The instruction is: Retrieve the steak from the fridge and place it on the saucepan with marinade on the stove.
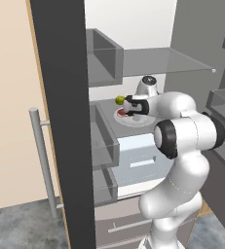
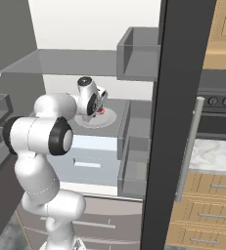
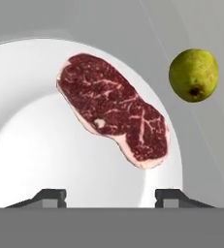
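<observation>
The steak (image 3: 114, 110), dark red with white marbling, lies flat on a round white plate (image 3: 31, 145) on a middle shelf of the open fridge (image 1: 65, 121). My gripper (image 3: 111, 197) hovers just above the plate's near side, open, its two fingertips (image 3: 50, 195) spread wide with nothing between them. From the left base view the gripper (image 1: 126, 109) points down at the steak (image 1: 121, 113) on the plate (image 1: 138, 121). The right base view shows the gripper (image 2: 101, 105) over the plate (image 2: 109, 117). The saucepan is out of view.
A small yellow-green fruit (image 3: 193, 74) sits on the shelf just beside the plate (image 1: 119, 100). A glass shelf (image 1: 182, 61) spans above the hand, and door bins (image 1: 104, 151) flank it. A dark range front with round knobs (image 2: 217, 101) stands right of the fridge.
</observation>
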### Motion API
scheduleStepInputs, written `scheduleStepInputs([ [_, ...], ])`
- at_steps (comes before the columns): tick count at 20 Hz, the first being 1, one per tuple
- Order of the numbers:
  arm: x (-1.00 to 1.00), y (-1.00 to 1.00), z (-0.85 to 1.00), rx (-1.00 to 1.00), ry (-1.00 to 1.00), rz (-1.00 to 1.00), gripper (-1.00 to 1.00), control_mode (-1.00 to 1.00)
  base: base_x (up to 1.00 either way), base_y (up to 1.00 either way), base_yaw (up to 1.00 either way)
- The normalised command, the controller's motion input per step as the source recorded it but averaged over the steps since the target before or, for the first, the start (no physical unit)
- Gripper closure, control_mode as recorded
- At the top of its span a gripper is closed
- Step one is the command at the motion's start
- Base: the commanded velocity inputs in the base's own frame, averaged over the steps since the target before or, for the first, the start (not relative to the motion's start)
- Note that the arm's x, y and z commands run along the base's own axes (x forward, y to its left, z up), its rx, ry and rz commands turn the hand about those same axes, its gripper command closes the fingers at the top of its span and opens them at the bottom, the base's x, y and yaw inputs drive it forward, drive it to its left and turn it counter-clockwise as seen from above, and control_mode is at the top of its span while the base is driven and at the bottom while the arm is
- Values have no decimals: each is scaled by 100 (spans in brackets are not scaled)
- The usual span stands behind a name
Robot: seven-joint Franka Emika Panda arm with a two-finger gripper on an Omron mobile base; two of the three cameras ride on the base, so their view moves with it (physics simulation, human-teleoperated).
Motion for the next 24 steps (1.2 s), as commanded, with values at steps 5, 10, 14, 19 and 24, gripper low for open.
scheduleStepInputs([
  [5,21,9,21,0,1,0,-100,-100,0,0,0],
  [10,10,0,-11,0,0,0,-100,-100,0,0,0],
  [14,13,0,-1,1,0,0,-100,-100,0,0,0],
  [19,5,0,-1,3,0,0,-100,-100,0,0,0],
  [24,0,0,0,5,0,0,-100,-100,0,0,0],
])
